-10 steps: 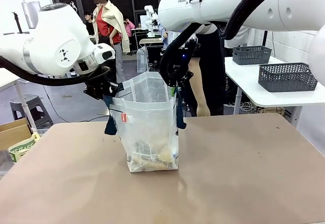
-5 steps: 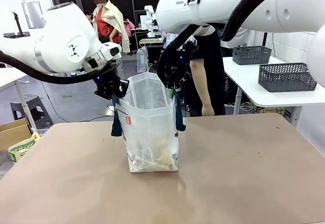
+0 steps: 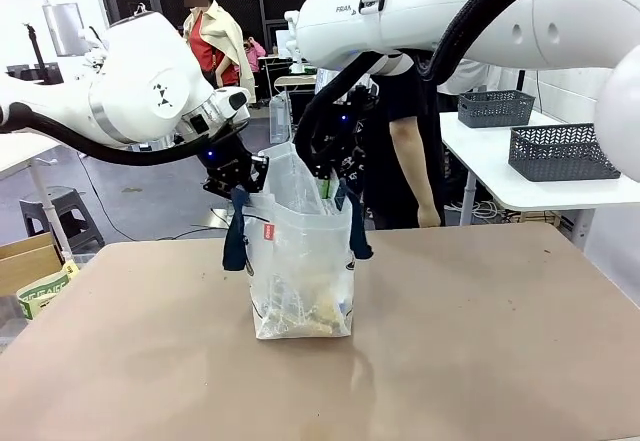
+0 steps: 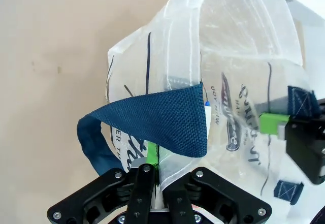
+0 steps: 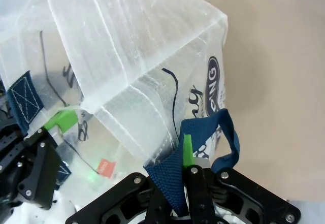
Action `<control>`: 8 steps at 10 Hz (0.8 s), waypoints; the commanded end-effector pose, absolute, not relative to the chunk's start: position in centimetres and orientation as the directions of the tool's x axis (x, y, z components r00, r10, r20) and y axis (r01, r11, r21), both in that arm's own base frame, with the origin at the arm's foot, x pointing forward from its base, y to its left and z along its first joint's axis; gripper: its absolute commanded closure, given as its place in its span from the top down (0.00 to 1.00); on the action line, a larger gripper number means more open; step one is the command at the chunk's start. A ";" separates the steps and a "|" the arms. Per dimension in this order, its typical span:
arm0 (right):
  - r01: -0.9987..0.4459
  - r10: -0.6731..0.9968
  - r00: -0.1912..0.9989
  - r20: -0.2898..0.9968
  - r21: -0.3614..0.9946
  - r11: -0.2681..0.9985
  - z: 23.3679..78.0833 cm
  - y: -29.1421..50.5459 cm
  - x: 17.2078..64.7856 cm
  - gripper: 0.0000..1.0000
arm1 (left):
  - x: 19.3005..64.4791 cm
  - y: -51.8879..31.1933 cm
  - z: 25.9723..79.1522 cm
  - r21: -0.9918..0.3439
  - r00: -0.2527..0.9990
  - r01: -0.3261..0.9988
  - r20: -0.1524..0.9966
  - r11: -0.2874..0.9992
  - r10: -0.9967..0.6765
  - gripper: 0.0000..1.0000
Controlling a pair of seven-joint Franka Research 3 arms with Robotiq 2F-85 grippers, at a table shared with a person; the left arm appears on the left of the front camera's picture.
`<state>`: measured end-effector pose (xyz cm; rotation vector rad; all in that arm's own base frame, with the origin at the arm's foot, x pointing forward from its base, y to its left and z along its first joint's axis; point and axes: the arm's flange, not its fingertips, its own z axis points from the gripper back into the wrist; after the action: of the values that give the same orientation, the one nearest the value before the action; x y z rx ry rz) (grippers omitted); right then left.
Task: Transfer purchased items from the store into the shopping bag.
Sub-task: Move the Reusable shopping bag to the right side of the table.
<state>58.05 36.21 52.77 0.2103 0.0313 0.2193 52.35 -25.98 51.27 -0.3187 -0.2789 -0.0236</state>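
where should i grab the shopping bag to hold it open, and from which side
Pinch the shopping bag at its top rim, where the navy strap handles are sewn on, coming from above at opposite sides. The walls are thin, limp film and would likely crumple; the stitched webbing is the firmest part. The left gripper and right gripper are shut on exactly those spots.

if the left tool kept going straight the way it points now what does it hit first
The left tool, shut on the rim of the translucent whitish plastic shopping bag, would push straight into its navy woven strap handle, then likely the bag wall behind it.
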 end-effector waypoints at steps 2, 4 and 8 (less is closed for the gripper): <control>-0.215 0.220 0.976 -0.001 0.197 0.956 53.0 35.7 57.9 0.00 | 52.1 -25.7 51.3 -0.291 0.958 0.097 0.286 0.952 -0.010 0.00; -0.212 0.217 0.976 -0.002 0.211 0.954 52.9 36.1 58.2 0.00 | 52.4 -26.0 51.4 -0.304 0.960 0.071 0.279 0.950 0.017 0.00; -0.152 0.165 0.985 -0.045 0.213 0.965 54.7 36.3 57.7 0.00 | 54.2 -27.3 52.6 -0.362 0.950 0.213 0.293 0.907 -0.107 0.00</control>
<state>57.89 35.81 53.69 0.2054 0.0312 0.1932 53.23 -27.30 52.26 -0.3609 -0.2917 -0.1319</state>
